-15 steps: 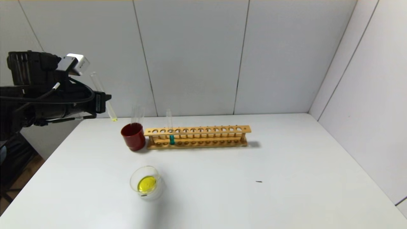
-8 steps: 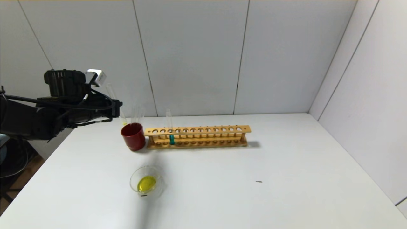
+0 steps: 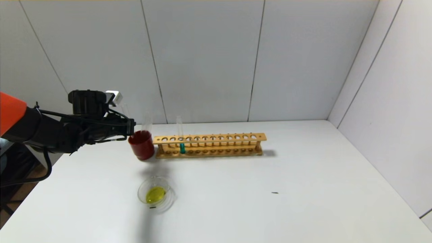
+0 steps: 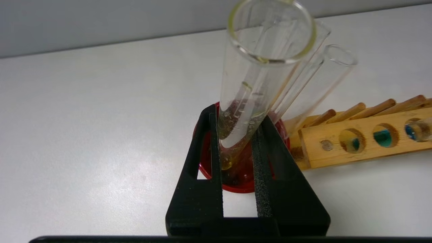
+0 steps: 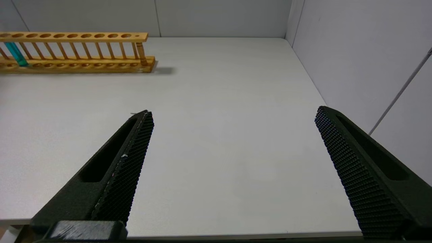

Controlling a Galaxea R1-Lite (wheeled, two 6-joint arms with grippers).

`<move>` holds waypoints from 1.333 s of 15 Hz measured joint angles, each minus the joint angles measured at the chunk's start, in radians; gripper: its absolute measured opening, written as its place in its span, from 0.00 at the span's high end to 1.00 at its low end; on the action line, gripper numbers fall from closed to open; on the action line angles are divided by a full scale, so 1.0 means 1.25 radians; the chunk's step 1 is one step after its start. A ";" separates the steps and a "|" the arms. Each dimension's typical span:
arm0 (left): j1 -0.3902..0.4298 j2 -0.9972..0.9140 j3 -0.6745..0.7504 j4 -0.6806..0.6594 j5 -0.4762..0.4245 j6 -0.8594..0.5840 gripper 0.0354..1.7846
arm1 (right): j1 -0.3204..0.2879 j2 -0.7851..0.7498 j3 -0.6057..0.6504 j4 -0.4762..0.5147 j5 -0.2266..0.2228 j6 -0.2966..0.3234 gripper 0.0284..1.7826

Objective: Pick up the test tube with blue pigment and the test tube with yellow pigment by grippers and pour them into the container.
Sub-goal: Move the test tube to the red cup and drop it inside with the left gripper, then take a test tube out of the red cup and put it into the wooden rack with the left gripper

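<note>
My left gripper (image 3: 131,130) is shut on the test tube with yellow pigment (image 3: 126,110), right at the dark red cup (image 3: 141,145). In the left wrist view the tube (image 4: 266,67) stands between the black fingers of the left gripper (image 4: 238,116), nearly empty with yellow residue, its round tip inside the cup (image 4: 243,187). The test tube with blue pigment (image 3: 182,145) stands in the wooden rack (image 3: 216,145). The container (image 3: 156,194) holds yellow liquid near the table's front. My right gripper (image 5: 233,114) is open and empty over the table's right front.
Colourless clear tubes (image 4: 317,77) lean in the red cup beside the rack's left end (image 4: 364,141). The rack (image 5: 74,50) and blue tube (image 5: 15,54) show far off in the right wrist view. A small dark speck (image 3: 274,192) lies on the white table.
My left arm has moved right and down with the yellow tube, from high at the left to the red cup. The liquid in the container has settled.
</note>
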 joint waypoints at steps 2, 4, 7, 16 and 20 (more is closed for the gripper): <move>0.000 0.014 0.003 0.000 0.000 -0.002 0.84 | 0.000 0.000 0.000 0.000 0.000 0.000 0.02; -0.001 0.022 0.005 -0.010 -0.001 -0.002 0.84 | 0.000 0.000 0.000 0.000 0.000 0.000 0.02; -0.001 0.031 0.005 -0.014 -0.002 0.001 0.84 | 0.000 0.000 0.000 0.000 0.000 0.000 0.02; -0.005 0.025 -0.004 -0.015 -0.002 0.012 0.40 | 0.000 0.000 0.000 0.000 0.000 0.000 0.02; -0.008 -0.020 -0.004 -0.007 0.001 0.013 0.10 | 0.000 0.000 0.000 0.000 0.000 0.000 0.02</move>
